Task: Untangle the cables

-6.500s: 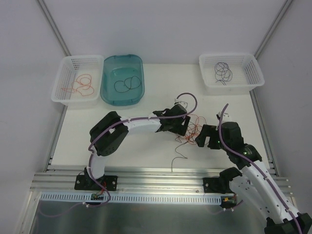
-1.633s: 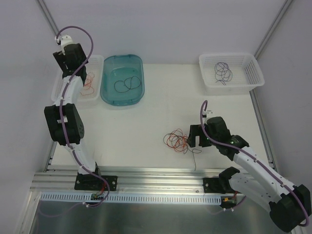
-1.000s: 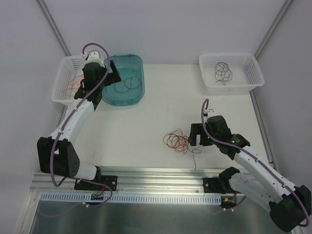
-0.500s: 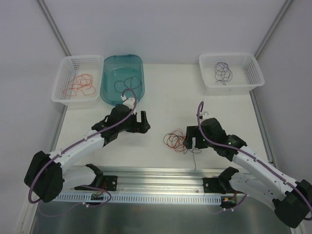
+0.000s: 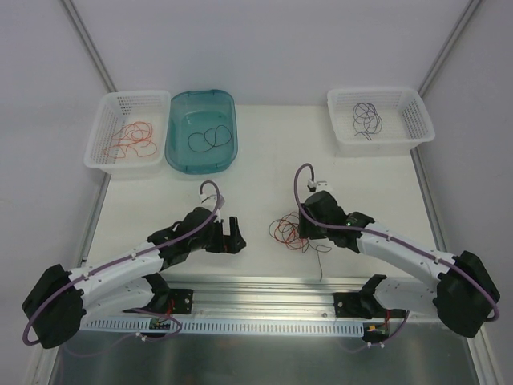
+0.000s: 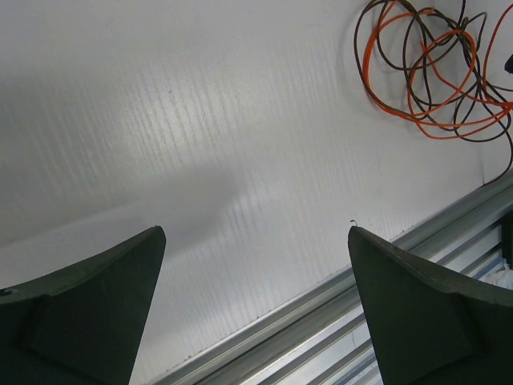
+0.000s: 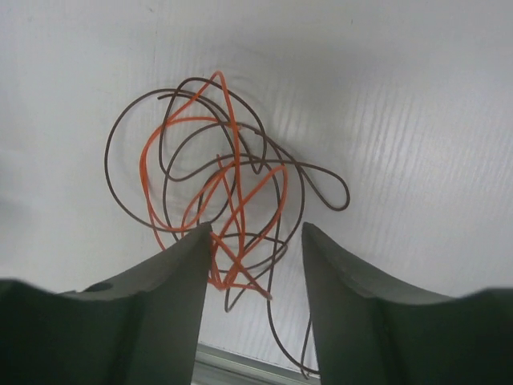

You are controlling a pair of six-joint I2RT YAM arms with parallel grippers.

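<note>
Straddling one orange-and-brown tangle (image 7: 228, 188), right gripper (image 7: 256, 233) sits half-open (left gripper (image 6: 255, 233) wide, empty).

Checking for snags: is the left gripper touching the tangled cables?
Apart. Left wrist view shows bare table between the open left gripper and the tangled cables.

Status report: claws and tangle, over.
Left claw open, empty, apart from tangle of thin orange and dark wires. Right claw part-open, straddling its near strands. Wires knotted, lying on white table.

Cables (image 5: 288, 233) — thin orange and dark-brown strands, tangled in one loose, flat heap.
</note>
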